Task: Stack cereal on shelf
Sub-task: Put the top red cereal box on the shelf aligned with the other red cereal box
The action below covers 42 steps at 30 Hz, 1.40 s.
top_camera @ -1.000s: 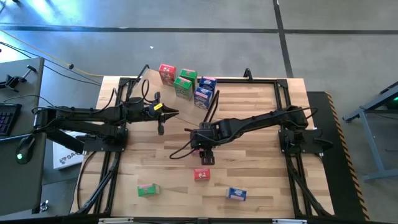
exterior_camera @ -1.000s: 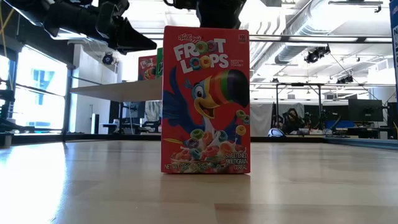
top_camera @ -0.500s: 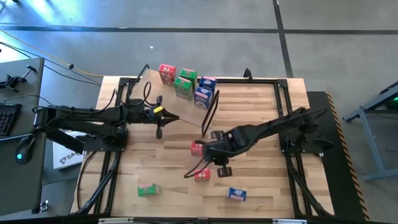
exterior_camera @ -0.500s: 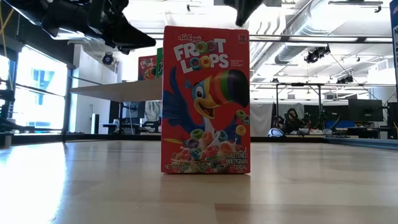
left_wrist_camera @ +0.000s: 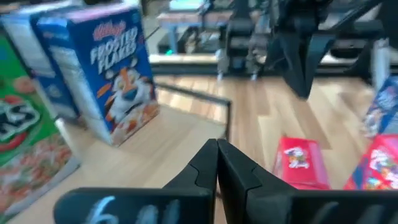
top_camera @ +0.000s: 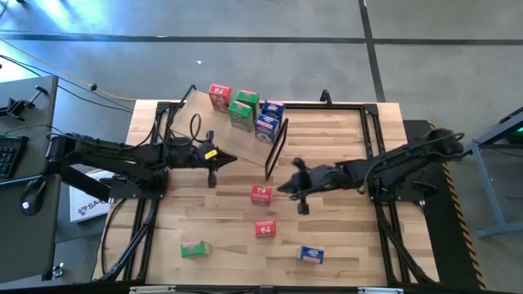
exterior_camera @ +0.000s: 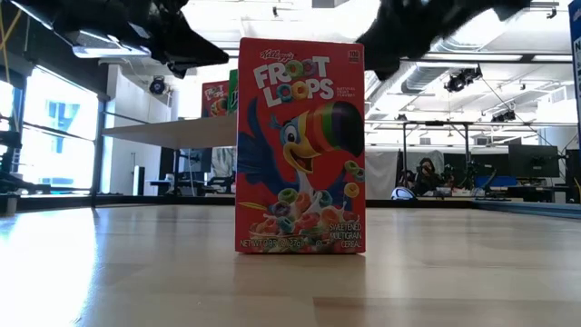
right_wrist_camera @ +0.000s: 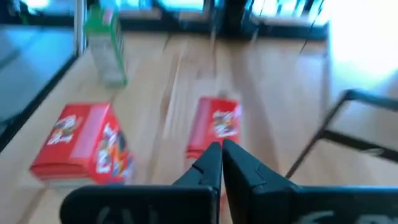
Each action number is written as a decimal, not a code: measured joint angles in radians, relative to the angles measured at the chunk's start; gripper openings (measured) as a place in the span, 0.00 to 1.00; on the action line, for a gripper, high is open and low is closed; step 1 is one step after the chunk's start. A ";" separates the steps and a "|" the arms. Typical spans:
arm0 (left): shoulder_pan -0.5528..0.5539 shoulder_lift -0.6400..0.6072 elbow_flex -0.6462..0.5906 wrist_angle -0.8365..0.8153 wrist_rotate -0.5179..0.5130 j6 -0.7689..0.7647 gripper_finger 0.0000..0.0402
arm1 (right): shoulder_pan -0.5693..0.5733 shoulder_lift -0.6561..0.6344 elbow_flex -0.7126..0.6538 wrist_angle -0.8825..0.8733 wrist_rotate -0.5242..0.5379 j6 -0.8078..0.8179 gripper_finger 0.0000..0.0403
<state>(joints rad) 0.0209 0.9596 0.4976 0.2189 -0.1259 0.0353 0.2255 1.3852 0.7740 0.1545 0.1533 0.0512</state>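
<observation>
There are nine cereal boxes in the high view. Three are red: one on the shelf (top_camera: pixel 214 131) at 12 o'clock (top_camera: pixel 219 95), and two on the desk (top_camera: pixel 343 233) near the middle (top_camera: pixel 261 193) (top_camera: pixel 265 229). Three are green: two on the shelf (top_camera: pixel 243 110) and one at 7 o'clock (top_camera: pixel 194 248). Three are blue: two close together on the shelf (top_camera: pixel 270 119) and one at 6 o'clock (top_camera: pixel 310 255). There are two robot arms (top_camera: pixel 122 155) (top_camera: pixel 384 166).

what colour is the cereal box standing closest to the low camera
Red, a Froot Loops box with a toucan; the low view shows it best.
</observation>
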 joint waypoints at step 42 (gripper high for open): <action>-0.223 0.677 0.767 -0.823 0.011 -0.136 0.69 | -0.208 -0.197 -0.398 0.403 -0.158 -0.094 0.00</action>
<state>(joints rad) -0.2024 1.6362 1.2644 -0.6044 -0.1153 -0.1011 0.0174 1.1877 0.3759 0.5575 -0.0044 -0.0425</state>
